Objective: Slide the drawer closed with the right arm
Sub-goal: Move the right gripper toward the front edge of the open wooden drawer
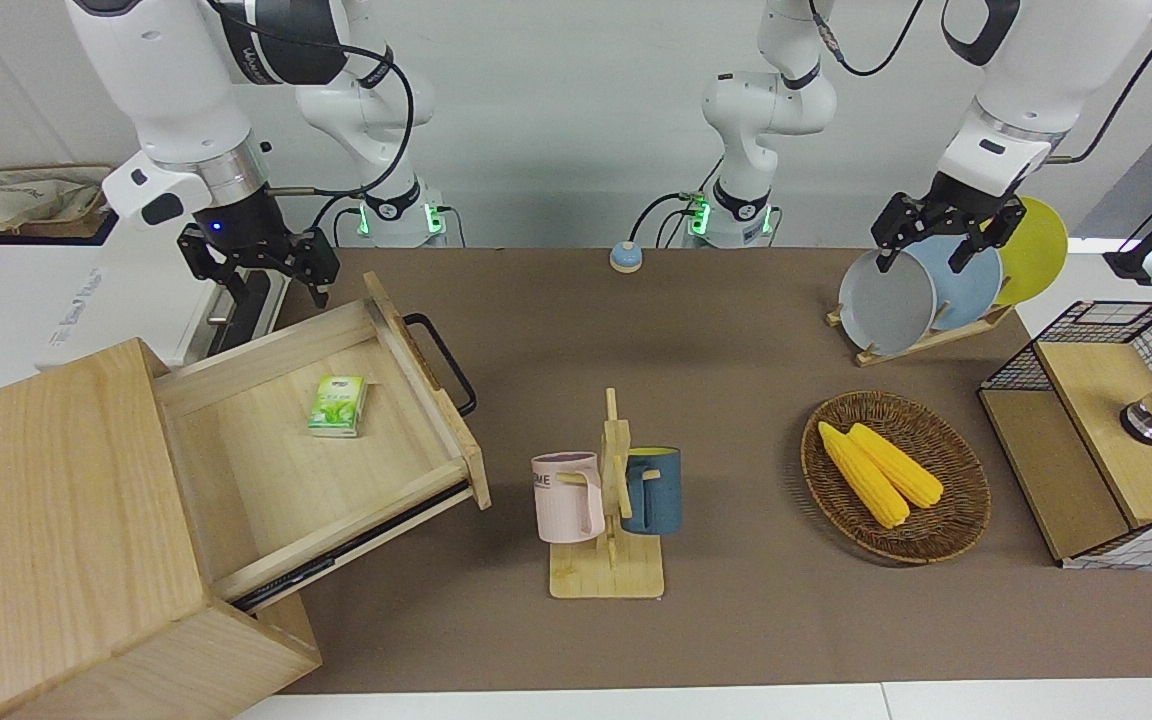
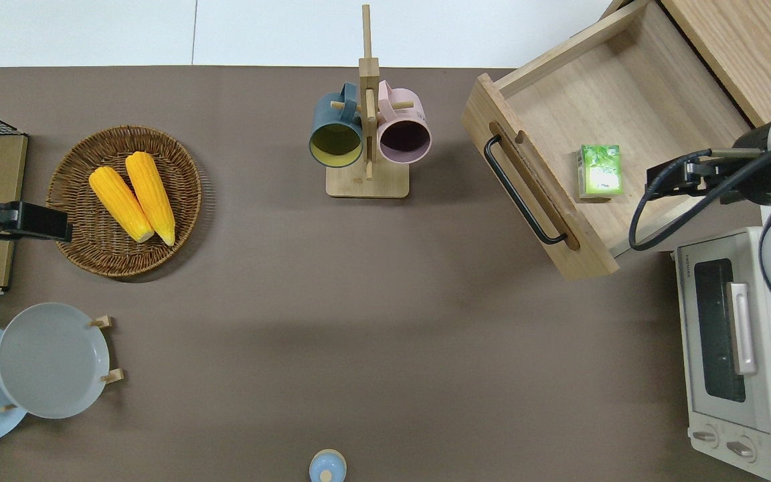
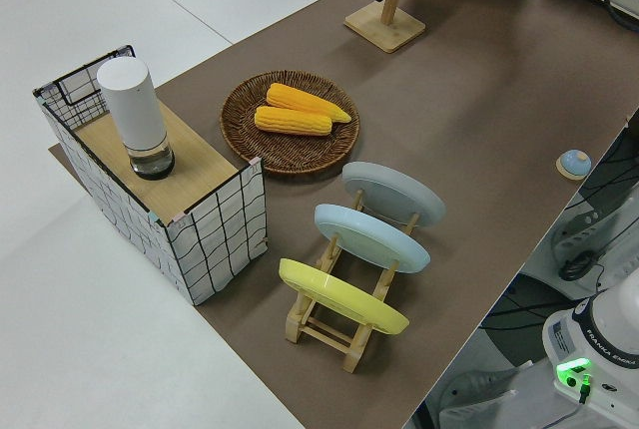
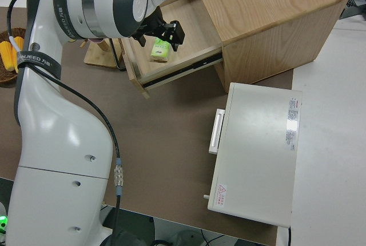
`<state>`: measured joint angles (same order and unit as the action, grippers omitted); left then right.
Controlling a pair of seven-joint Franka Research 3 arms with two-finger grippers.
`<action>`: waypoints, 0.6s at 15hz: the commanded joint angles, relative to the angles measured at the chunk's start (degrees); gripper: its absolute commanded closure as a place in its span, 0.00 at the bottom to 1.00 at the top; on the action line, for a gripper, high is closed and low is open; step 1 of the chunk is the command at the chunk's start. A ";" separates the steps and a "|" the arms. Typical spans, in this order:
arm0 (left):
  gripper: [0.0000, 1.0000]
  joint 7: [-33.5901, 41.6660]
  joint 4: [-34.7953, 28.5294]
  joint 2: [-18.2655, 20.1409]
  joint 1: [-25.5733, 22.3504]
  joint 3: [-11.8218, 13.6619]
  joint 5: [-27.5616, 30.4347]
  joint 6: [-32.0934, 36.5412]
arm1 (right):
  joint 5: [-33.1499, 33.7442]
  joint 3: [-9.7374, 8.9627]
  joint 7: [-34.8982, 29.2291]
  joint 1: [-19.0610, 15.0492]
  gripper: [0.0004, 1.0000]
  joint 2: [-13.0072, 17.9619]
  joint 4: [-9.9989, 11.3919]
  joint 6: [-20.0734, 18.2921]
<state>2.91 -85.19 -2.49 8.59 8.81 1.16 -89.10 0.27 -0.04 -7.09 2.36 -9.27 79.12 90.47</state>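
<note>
The drawer (image 1: 336, 470) of the pale wooden cabinet (image 1: 46, 500) stands pulled far out, at the right arm's end of the table. Its black bar handle (image 1: 446, 365) faces the table's middle. A small green box (image 1: 338, 405) lies inside it. The drawer also shows in the overhead view (image 2: 626, 100) and the right side view (image 4: 171, 66). My right gripper (image 1: 261, 275) is open and empty, up in the air over the drawer's robot-side wall, beside the green box (image 2: 600, 171). It touches nothing. The left arm is parked, its gripper (image 1: 926, 255) open.
A white toaster oven (image 2: 740, 348) stands beside the drawer, nearer to the robots. A mug rack (image 1: 608, 560) with a pink and a blue mug stands close to the drawer's front. A basket of corn (image 1: 946, 540), a plate rack (image 1: 921, 345) and a wire-framed box (image 1: 1086, 480) lie toward the left arm's end.
</note>
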 commanded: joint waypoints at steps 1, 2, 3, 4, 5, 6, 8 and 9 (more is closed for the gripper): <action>0.00 0.43 1.17 -0.76 0.99 0.95 -0.72 -0.02 | -0.72 -0.40 0.77 -0.26 0.02 0.31 0.51 0.58; 0.00 0.43 1.17 -0.76 0.99 0.95 -0.72 -0.02 | -0.71 -0.40 0.76 -0.34 0.02 0.30 0.51 0.50; 0.00 0.43 1.17 -0.76 0.99 0.95 -0.63 -0.02 | -0.79 -0.40 0.76 -0.43 0.02 0.30 0.51 0.24; 0.00 0.43 1.17 -0.76 0.99 0.95 -0.63 -0.02 | -0.97 -0.40 1.02 -0.52 0.02 0.39 0.51 0.06; 0.00 0.43 1.17 -0.76 0.99 0.95 -0.71 -0.02 | -1.41 -0.40 1.11 -0.61 0.02 0.39 0.51 -0.03; 0.00 0.43 1.17 -0.76 0.99 0.95 -0.72 -0.02 | -1.58 -0.40 1.11 -0.61 0.02 0.30 0.51 -0.03; 0.00 0.43 1.17 -0.76 0.99 0.95 -0.72 -0.02 | -0.97 -0.49 1.11 -0.26 0.02 0.39 0.51 -0.12; 0.00 0.43 1.17 -0.76 0.99 0.95 -0.72 -0.02 | -1.06 -0.49 1.11 -0.26 0.02 0.39 0.51 -0.73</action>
<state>2.92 -85.19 -2.49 8.59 8.81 1.16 -89.10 0.27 -0.18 -7.04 2.48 -9.28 79.16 90.41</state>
